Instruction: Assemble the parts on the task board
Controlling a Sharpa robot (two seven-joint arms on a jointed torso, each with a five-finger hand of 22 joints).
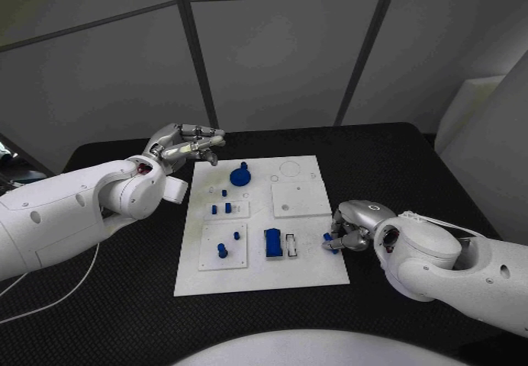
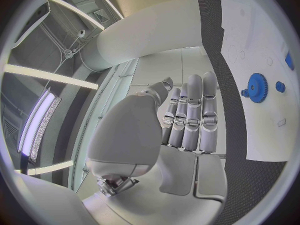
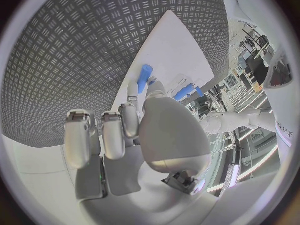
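Fingers of your right hand pinch a small blue peg at the task board's right edge. Your left hand hovers empty, fingers loosely curled, off the far left corner. Judged step: carrying the peg; next, seat it upright in its hole.

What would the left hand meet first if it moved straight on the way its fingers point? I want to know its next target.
Probably nothing on the task board: the left hand hovers off the board's far-left corner, fingers aimed along its far edge. Height above the board is unclear.

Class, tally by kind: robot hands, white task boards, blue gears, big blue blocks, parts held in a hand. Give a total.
Hands: 2 (left hand, right hand)
Task board: 1
Blue gear: 1
Blue block: 1
Held blue part: 1
Total: 6
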